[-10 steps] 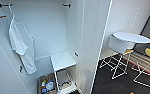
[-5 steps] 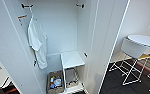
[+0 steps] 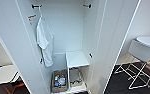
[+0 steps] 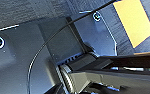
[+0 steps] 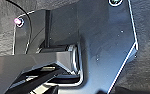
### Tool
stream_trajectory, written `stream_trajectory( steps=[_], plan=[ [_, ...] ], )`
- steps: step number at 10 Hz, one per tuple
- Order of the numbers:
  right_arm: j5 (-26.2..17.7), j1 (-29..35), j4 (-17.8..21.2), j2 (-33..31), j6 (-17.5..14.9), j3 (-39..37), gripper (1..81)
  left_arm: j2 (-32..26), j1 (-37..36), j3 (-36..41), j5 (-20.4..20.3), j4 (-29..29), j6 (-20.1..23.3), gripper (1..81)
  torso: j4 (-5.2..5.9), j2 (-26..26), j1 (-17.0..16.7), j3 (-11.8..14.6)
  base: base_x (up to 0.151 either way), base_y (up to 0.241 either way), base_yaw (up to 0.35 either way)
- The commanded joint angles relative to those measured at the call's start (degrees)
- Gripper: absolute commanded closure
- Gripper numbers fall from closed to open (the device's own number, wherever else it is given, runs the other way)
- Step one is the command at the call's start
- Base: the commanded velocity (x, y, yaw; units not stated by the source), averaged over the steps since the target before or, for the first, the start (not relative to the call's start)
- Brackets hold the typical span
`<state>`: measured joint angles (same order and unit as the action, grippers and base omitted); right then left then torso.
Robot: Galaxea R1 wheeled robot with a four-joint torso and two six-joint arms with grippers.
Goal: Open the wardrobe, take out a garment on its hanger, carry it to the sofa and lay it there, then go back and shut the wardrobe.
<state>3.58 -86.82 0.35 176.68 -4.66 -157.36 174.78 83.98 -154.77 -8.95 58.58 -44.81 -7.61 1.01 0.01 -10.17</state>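
So the wardrobe [image 3: 73,37] is wide open, doors swung out. Only a white shirt [image 3: 44,41] hangs on the rail inside, left side. Down low there's a white shelf [image 3: 76,59] and a basket [image 3: 59,81] of stuff. White chair [image 3: 141,53] off right. Can't tell either end effector's state.

white shirt [image 3: 44,42], basket [image 3: 59,81], chair [image 3: 141,56]
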Motion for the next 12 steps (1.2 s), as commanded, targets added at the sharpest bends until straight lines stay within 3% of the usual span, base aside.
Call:
stream_trajectory(
  steps=[1,9,12],
  plan=[
    [-3.41,1.69,0.26,0.19,-0.18,-0.05,1.0,0.23,-1.93,0.26,1.83,0.49,0.34,1.0,0.0,0.0,0.0,0.0,0.0,0.0,0.104],
    [-3.41,1.69,0.17,0.28,-0.18,-0.05,1.0,0.23,-1.93,0.26,1.74,-0.3,0.25,1.0,0.0,0.0,0.0,0.0,0.0,0.0,0.0],
    [-3.41,1.78,0.17,0.37,-0.18,0.13,1.0,0.05,-1.93,0.26,1.65,-0.39,0.25,1.0,0.0,0.05,-0.01,0.02,0.09,0.0,0.0]
  ],
)
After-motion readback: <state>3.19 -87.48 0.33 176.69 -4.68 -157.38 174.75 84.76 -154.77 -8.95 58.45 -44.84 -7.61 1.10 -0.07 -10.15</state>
